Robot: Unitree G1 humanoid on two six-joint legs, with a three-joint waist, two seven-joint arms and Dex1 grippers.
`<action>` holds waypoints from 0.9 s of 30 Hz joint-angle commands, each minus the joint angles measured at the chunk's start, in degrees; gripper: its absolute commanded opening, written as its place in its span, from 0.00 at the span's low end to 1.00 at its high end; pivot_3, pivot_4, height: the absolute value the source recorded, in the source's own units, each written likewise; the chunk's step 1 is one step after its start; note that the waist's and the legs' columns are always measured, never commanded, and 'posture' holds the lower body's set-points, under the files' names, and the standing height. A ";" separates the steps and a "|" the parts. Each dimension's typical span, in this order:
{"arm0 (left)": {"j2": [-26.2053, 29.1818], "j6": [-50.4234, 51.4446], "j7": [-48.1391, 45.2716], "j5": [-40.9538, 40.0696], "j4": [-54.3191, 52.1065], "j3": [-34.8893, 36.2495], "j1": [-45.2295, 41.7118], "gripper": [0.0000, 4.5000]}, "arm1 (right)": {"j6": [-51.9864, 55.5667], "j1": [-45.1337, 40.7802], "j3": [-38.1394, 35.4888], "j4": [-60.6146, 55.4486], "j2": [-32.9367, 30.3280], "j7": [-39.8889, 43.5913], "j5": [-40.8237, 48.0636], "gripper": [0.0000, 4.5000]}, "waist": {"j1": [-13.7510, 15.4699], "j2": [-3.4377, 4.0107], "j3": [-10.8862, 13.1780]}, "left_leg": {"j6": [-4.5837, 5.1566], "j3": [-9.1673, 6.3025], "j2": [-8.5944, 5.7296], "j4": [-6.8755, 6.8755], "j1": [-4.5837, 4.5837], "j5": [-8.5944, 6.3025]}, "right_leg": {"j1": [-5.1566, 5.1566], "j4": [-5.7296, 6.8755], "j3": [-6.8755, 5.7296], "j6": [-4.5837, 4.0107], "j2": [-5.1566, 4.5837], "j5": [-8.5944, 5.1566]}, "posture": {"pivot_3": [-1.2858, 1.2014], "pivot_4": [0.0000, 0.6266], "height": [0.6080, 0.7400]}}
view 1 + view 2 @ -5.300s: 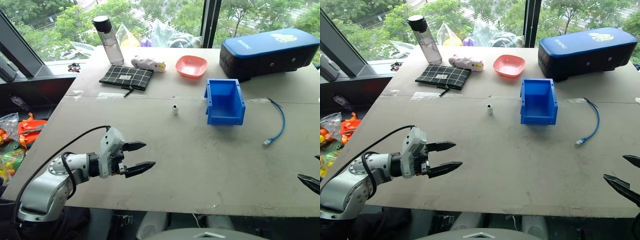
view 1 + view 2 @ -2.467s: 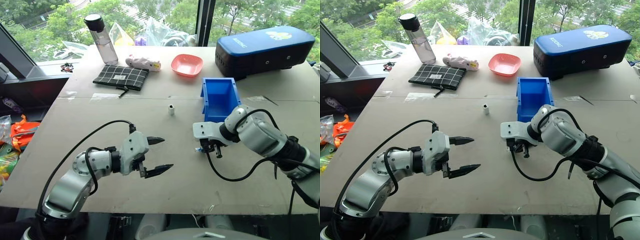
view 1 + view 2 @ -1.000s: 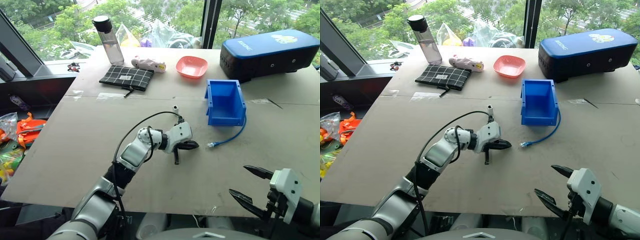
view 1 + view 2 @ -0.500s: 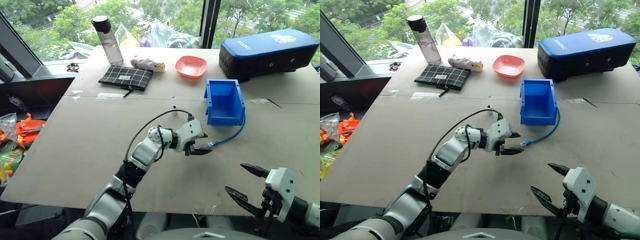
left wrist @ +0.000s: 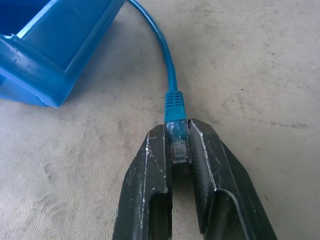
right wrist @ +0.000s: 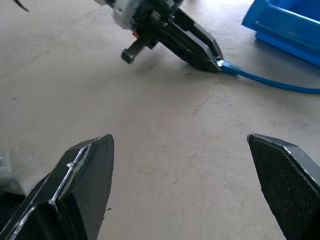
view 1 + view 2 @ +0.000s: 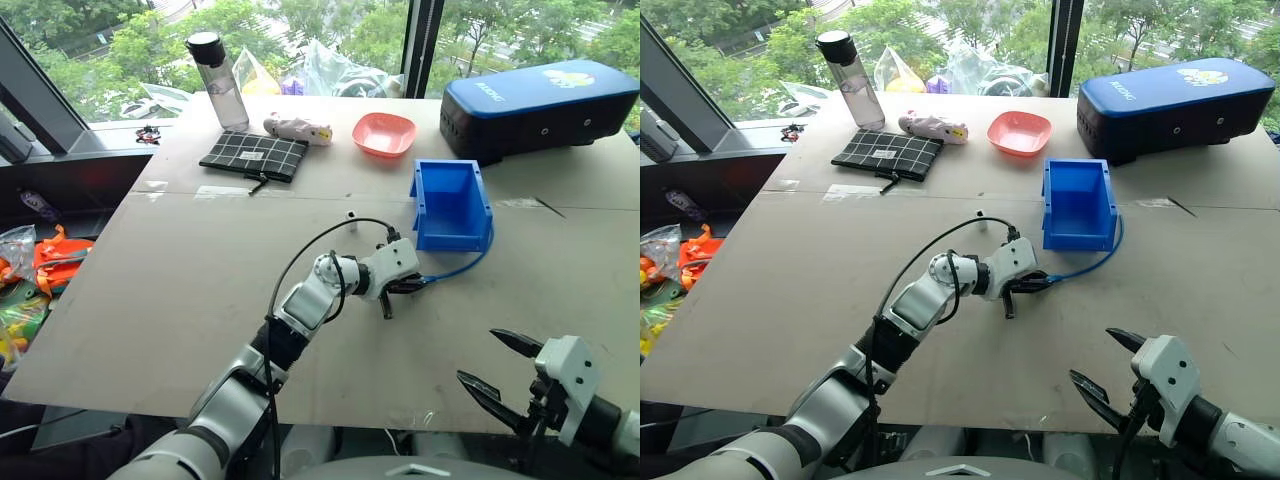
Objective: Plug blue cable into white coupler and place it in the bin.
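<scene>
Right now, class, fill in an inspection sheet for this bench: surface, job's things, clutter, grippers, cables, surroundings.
Surface: grey table, scuffed.
Job's things: blue cable curves round the bin; white coupler stands alone, unplugged.
Clutter: bottle, checked pouch, pink bowl, dark-blue case, all at the far edge.
Grippers: left gripper shut on the cable's clear plug; right gripper open, holding nothing.
Cables: black robot cable loops over the left arm.
Surroundings: windows, trees outside.

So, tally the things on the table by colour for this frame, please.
Blue: 3 – bin, blue cable, dark-blue case
Pink: 2 – bowl, small pink toy
White: 1 – coupler
Black: 1 – checked pouch
Clear: 1 – water bottle
Total: 8
</scene>
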 commanded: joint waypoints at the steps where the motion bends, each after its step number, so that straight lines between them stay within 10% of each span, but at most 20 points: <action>1: 0.46 3.22 -5.24 -4.62 -2.90 1.18 0.80 0.01 | 4.52 -2.44 3.03 -0.36 4.85 -5.88 5.09 0.96 | -0.04 0.03 -0.02 | -0.01 -0.02 0.01 -0.01 0.00 0.00 | -0.01 0.00 -0.02 0.00 0.01 0.00 | 0.52 0.24 0.97; 8: 3.56 37.67 -14.53 -31.89 -15.37 14.90 -2.02 0.01 | 11.12 -7.39 5.16 2.16 19.24 -16.14 30.09 0.96 | -0.40 0.22 0.13 | 0.19 -0.15 0.10 -0.08 -0.07 -0.11 | -0.12 0.08 -0.05 -0.04 0.05 0.01 | 0.52 0.24 0.97; 13: 4.02 51.71 -12.49 -43.45 -18.63 21.87 -3.69 0.00 | 11.36 -12.93 5.36 2.93 20.92 -23.00 41.50 0.67 | -0.66 0.26 0.11 | 0.17 -0.15 0.07 -0.08 -0.01 -0.09 | -0.11 0.08 -0.05 -0.04 0.07 0.01 | 0.52 0.24 0.97; 27: 2.17 59.85 -3.43 -55.19 -21.88 27.78 -3.61 0.00 | 7.35 -18.31 8.17 0.69 15.89 -28.32 59.74 0.67 | -1.47 0.25 0.09 | -0.03 -0.16 0.07 -0.09 -0.01 0.02 | -0.12 0.07 -0.03 -0.04 0.11 0.01 | 0.52 0.24 0.97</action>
